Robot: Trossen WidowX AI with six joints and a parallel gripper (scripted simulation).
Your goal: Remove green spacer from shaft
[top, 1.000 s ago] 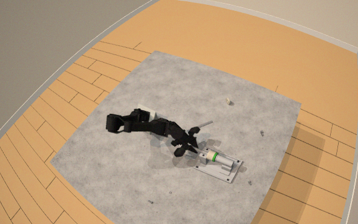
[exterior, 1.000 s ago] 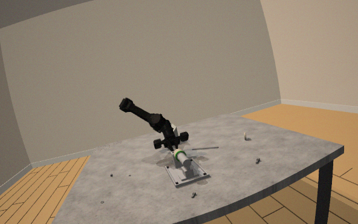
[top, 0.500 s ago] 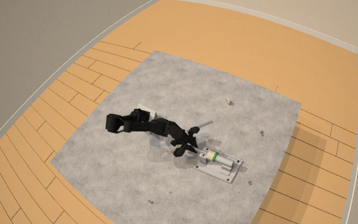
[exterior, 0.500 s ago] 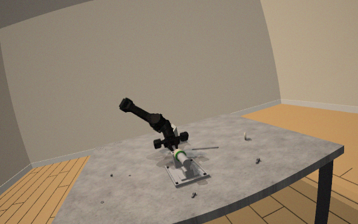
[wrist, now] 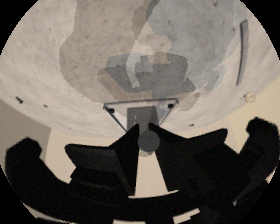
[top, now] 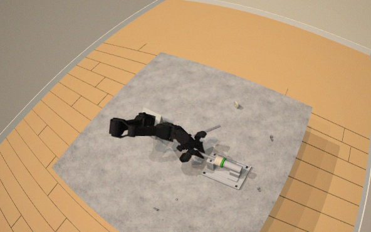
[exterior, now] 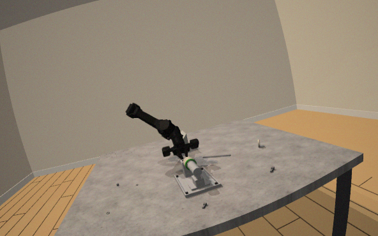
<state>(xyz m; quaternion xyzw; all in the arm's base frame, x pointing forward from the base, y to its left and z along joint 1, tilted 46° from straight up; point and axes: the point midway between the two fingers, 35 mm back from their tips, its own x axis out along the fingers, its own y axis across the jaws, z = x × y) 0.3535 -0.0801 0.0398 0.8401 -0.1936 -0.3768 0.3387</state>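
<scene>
Where the black hand (top: 202, 152) (exterior: 184, 156) (wrist: 143, 125) closes, shaft (top: 206, 154) mostly hidden; spacer bores unseen.

Arm's base (top: 150, 111) mostly hidden behind the dark links (mounting too).

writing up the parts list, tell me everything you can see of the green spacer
The green spacer is a thin, bright green ring with a smooth look, maybe plastic or painted. It stands on edge, above the pale base plate, lined up with its neighbours: the cream spacers on one side and the big grey cylinder on the other, with no gap visible. It has not dropped to the table. Its hole is hidden.
</scene>
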